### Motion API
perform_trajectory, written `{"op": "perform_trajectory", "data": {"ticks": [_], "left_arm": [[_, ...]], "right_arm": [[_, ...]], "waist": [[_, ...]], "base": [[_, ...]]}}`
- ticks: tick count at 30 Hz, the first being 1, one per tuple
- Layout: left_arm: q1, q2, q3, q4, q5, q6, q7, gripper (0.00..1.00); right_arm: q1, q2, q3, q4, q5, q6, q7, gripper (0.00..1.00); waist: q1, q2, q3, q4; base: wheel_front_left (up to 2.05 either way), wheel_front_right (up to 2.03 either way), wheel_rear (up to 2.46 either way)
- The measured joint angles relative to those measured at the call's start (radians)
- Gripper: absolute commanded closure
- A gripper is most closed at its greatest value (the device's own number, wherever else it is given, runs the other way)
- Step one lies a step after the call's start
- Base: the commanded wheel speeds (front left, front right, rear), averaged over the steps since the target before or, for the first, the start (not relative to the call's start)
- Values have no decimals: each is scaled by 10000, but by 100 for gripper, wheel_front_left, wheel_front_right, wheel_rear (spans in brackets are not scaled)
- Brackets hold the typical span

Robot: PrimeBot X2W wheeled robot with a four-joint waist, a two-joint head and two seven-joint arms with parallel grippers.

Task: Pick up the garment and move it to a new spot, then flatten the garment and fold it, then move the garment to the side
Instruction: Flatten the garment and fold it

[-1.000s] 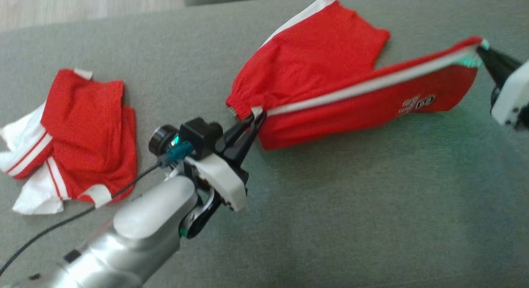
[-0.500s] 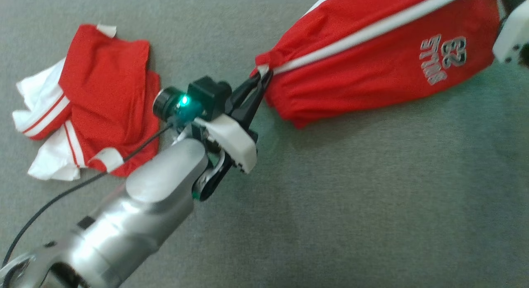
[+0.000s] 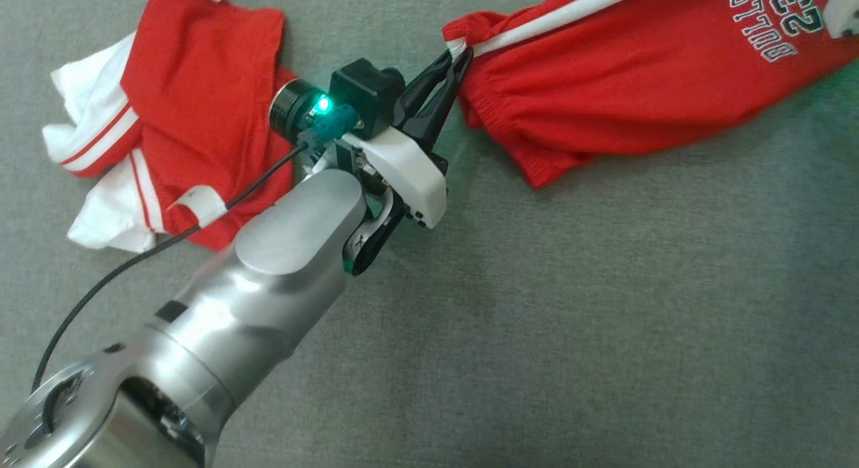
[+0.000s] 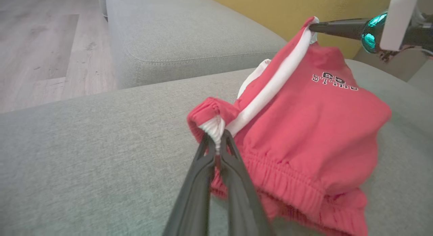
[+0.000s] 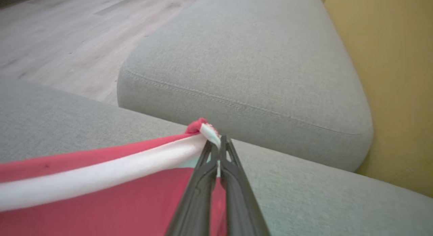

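The garment [image 3: 637, 99] is a pair of red shorts with a white side stripe and a printed number, stretched between my two grippers above the grey sofa cushion [image 3: 604, 320]. My left gripper [image 3: 460, 52] is shut on the elastic waistband corner [image 4: 211, 122], its fingers [image 4: 233, 168] pinching the white end of the stripe. My right gripper [image 5: 218, 141] is shut on the stripe's other end [image 5: 208, 129], and it enters the left wrist view from the upper right [image 4: 313, 26]. The cloth [image 4: 304, 127] sags below the taut stripe.
A second red and white garment [image 3: 174, 105] lies crumpled on the cushion to the left of my left arm, whose black cable [image 3: 134, 266] runs over it. Another grey cushion [image 5: 253, 66] sits behind, a yellow wall [image 5: 399, 77] to the right, and wooden floor [image 4: 40, 53] beyond.
The head camera has shifted, so the whole scene sits higher and further right. The shorts, partly spread on the cushion before, now hang between both grippers with the print facing the camera.
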Motion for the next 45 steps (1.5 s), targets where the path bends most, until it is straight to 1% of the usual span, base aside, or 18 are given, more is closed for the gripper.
{"op": "perform_trajectory", "data": {"ticks": [3, 6, 7, 8, 9, 16, 19, 21, 24, 26, 29, 33, 37, 40, 45], "left_arm": [[-115, -125, -4, 268, 0, -90, -107, 100], [-201, -255, -27, 510, 2, -207, -165, 100], [-218, -293, -36, 568, 2, -261, -205, 100], [-234, -328, -42, 644, 2, -261, -209, 59], [-251, -364, -42, 723, 2, -261, -251, 0], [-263, -430, 52, 1133, 2, -221, -650, 0], [-257, -376, 351, 1135, 0, -111, -807, 0], [-200, -311, 663, 1081, -4, 67, -871, 0], [133, -100, 1269, 809, -84, 382, -938, 0], [507, 111, 1760, 368, -33, 575, -943, 0], [1194, 410, 2368, -303, 339, 846, -943, 0], [2233, 692, 2989, -1062, 828, 1051, -943, 0], [3272, 826, 3515, -1710, 1216, 1085, -943, 0], [4104, 892, 4042, -2159, 1484, 1166, -943, 0], [5518, 961, 4813, -2708, 1958, 1055, -943, 0]], "right_arm": [[-151, 96, 173, 435, -96, 0, -267, 100], [-282, 153, 328, 926, -142, 0, -286, 100], [-360, 153, 374, 1120, -311, 0, -393, 19], [-434, 155, 357, 1289, -426, 0, -502, 0], [-518, 178, 320, 1473, -437, 0, -591, 0], [-805, 443, -96, 2491, -608, 0, -1588, 0], [-798, 575, -362, 2798, -489, 0, -2042, 0], [-766, 640, -416, 2811, -437, 0, -2414, 0], [-569, 874, -499, 2679, -56, 0, -2815, 0], [-241, 966, -504, 2372, 169, 0, -3016, 0], [452, 1028, -662, 1902, 637, 0, -3156, 0], [1477, 1057, -800, 924, 993, 0, -3219, 0], [2745, 1118, -1306, -491, 1060, 0, -3248, 0], [3970, 1333, -1837, -1388, 1018, 0, -3248, 0], [5981, 1965, -2552, -2464, 577, 0, -3248, 0]], "waist": [[0, 0, 120, 131], [-1, 0, 199, 204], [-1, 0, 224, 217], [-1, 0, 242, 226], [0, 0, 247, 229], [-1, 0, -20, 128], [-1, 0, -269, 58], [-2, 0, -477, 5], [-2, 0, -853, -79], [-2, 0, -1123, -143], [-3, 1, -1553, -261], [-3, 1, -2100, -453], [-4, 1, -2594, -638], [-4, 1, -2913, -774], [-3, 1, -3298, -1025]], "base": [[0, 0, 0], [0, 0, 0], [0, 0, 0], [0, 0, 0], [0, 0, 0], [0, 0, 0], [0, 0, 0], [0, 0, 0], [0, 0, 0], [0, 0, 0], [0, 0, 0], [0, 0, 0], [0, 0, 0], [0, 0, 0], [0, 0, 0]]}}
